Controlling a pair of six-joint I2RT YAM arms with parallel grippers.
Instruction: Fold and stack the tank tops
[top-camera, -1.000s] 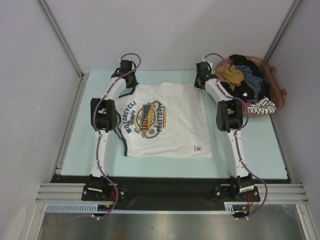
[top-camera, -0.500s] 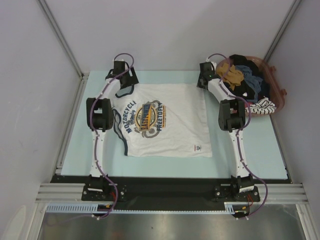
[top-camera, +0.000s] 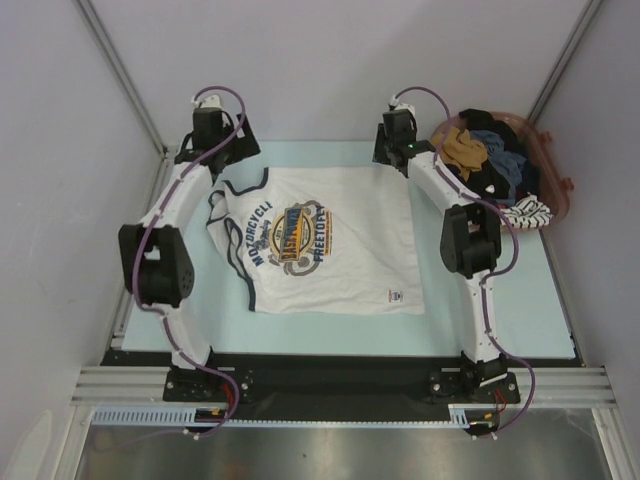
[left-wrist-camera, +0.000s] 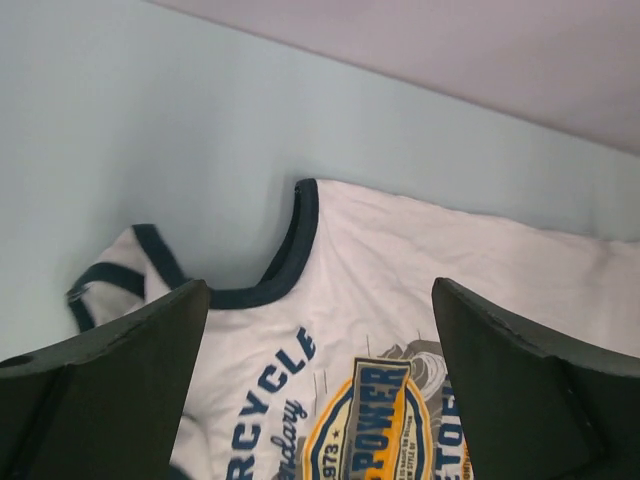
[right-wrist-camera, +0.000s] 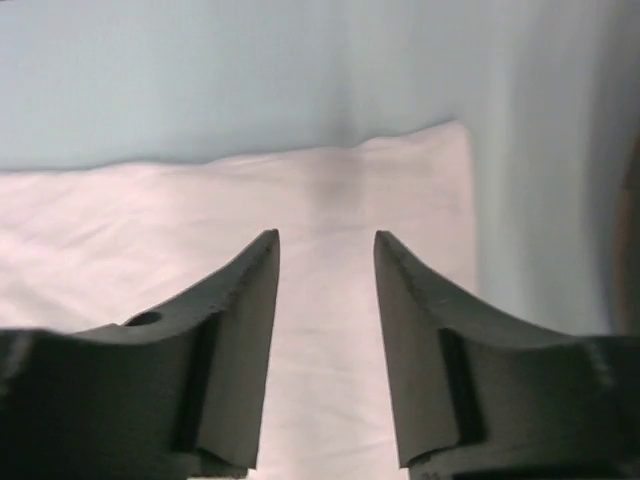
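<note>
Lying flat under left claw (left-wrist-camera: 320, 290) and right claw (right-wrist-camera: 326, 236): white tank top (top-camera: 330, 240).

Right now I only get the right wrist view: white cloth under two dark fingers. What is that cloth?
Observer: A white tank top with navy trim, spread on the table, its print facing up.
Operator: Where's the other arm?
Observer: The left gripper hangs over the neckline end, jaws wide apart, nothing in them.
Operator: Any other clothes about?
Observer: Yes, a jumble in a basket at the table's far right corner.
</note>
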